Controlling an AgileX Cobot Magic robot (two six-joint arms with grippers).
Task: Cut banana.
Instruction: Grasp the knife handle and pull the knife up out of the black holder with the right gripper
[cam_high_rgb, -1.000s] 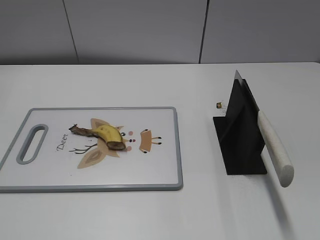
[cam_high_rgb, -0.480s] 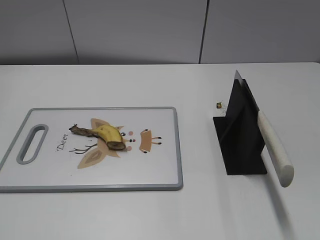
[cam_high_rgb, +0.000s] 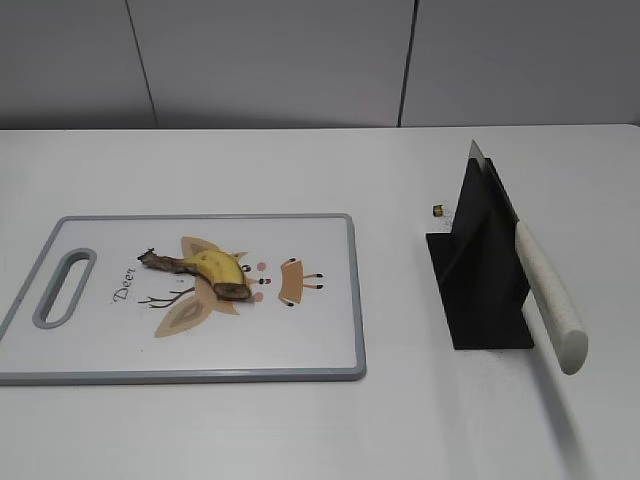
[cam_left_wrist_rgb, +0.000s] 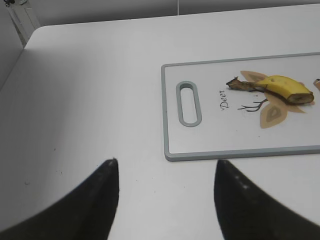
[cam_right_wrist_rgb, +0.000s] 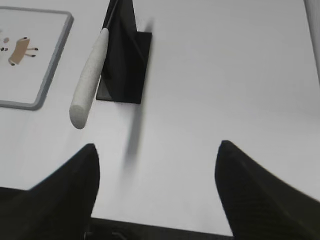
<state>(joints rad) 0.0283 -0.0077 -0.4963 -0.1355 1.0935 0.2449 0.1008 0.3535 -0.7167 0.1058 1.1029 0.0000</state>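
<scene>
A short yellow banana piece with a dark stem (cam_high_rgb: 208, 269) lies on a white cutting board with a grey rim (cam_high_rgb: 352, 300), over a deer drawing. It also shows in the left wrist view (cam_left_wrist_rgb: 280, 88). A knife with a white handle (cam_high_rgb: 548, 293) rests in a black stand (cam_high_rgb: 478, 275) on the right; the handle shows in the right wrist view (cam_right_wrist_rgb: 90, 77). My left gripper (cam_left_wrist_rgb: 165, 172) is open and empty, over bare table left of the board. My right gripper (cam_right_wrist_rgb: 157, 155) is open and empty, near the table's front edge, short of the knife handle. Neither gripper shows in the exterior view.
A small dark-and-gold object (cam_high_rgb: 438, 210) lies on the table behind the stand. The board has a slot handle (cam_left_wrist_rgb: 189, 103) at its left end. The table's front edge (cam_right_wrist_rgb: 160, 227) is just under my right gripper. A grey wall stands behind the table.
</scene>
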